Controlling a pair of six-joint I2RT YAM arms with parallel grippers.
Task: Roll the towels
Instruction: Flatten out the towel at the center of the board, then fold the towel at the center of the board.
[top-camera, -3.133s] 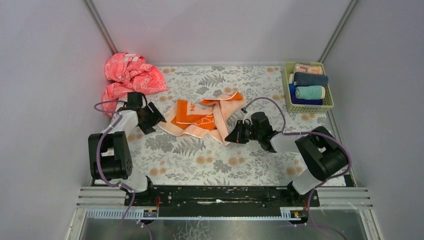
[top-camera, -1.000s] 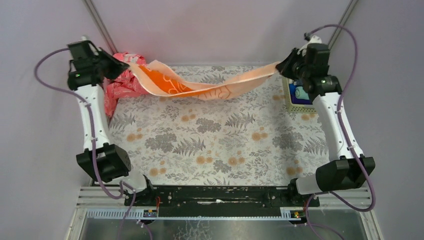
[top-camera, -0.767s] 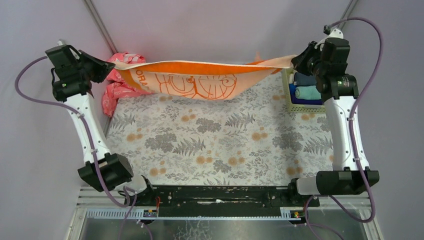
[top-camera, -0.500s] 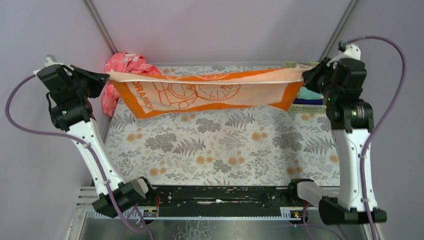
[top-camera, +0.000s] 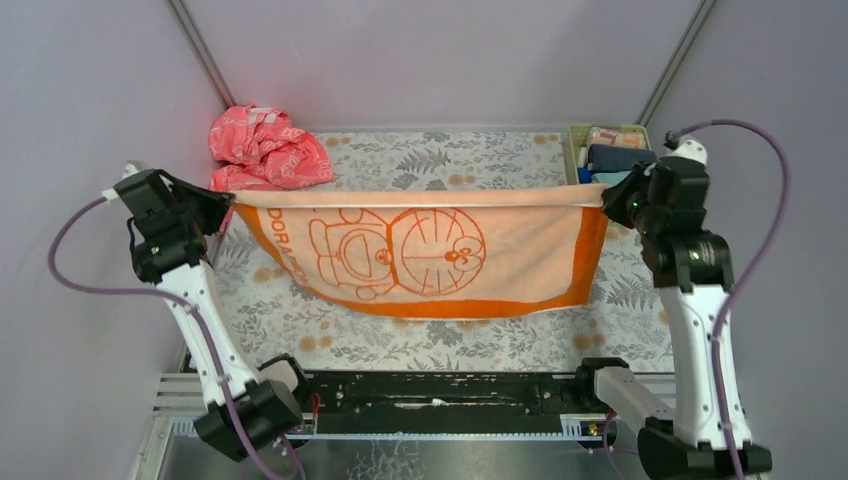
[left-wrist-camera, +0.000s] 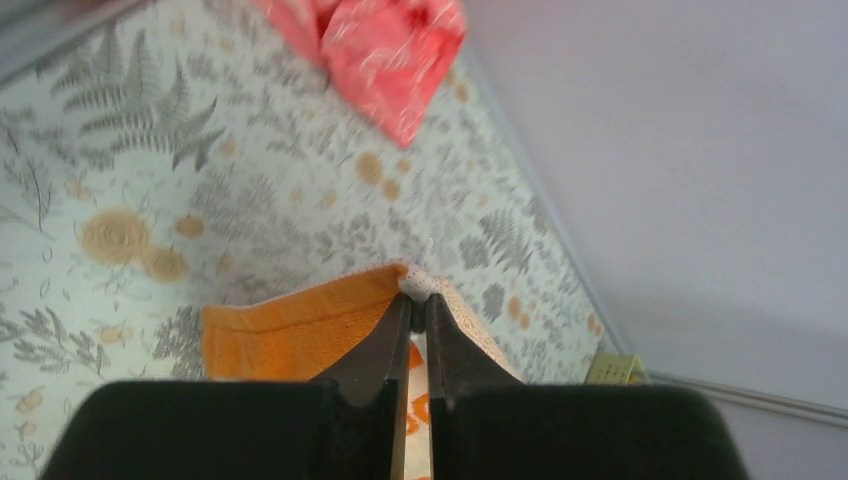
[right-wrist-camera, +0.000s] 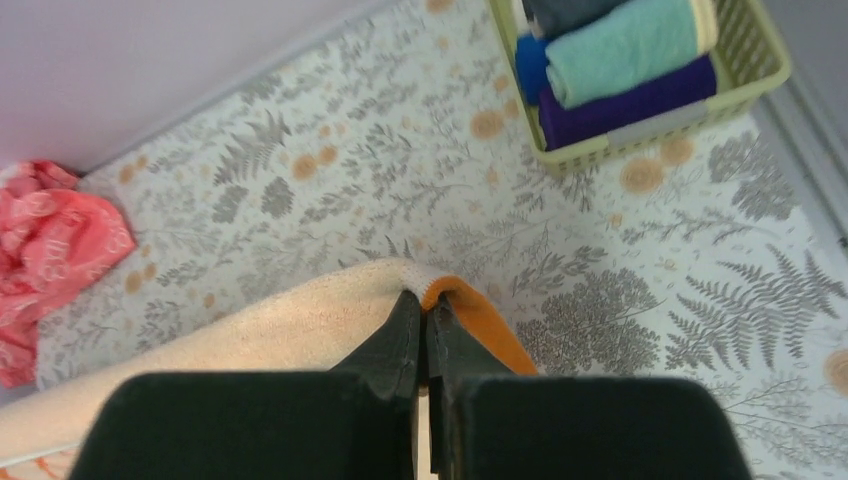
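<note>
top view: i'm holding the orange towel (top-camera: 430, 255) up by its two top corners. right gripper (top-camera: 612, 200) is just in front of the basket (top-camera: 575, 160), left gripper (top-camera: 222, 205) is at the far end of the towel from the basket. both are pinched onto the towel. it hangs spread wide between them, print toward the camera, top edge nearly taut, lower hem low over the table (top-camera: 450, 345). can't tell if the hem touches.
my read: spread step is done, lay-flat is next, roll comes after. next move needs both arms down together at the same spacing so the top edge doesn't sag or twist.
room: bare table on the near side of the basket, enough for the towel's full width as far as i can judge. pink cloth (top-camera: 265, 150) sits along the back edge, well apart from the basket, just behind my left corner. don't drag over it.

left wrist: fingers pressed together on the corner, orange border beside the tips. basket corner is far off across the table.

right wrist: fingers closed on the peach/orange corner. basket is close behind, mint towel (right-wrist-camera: 625, 45) already rolled inside. that's the tight side, so i'd pull away from the basket.
</note>
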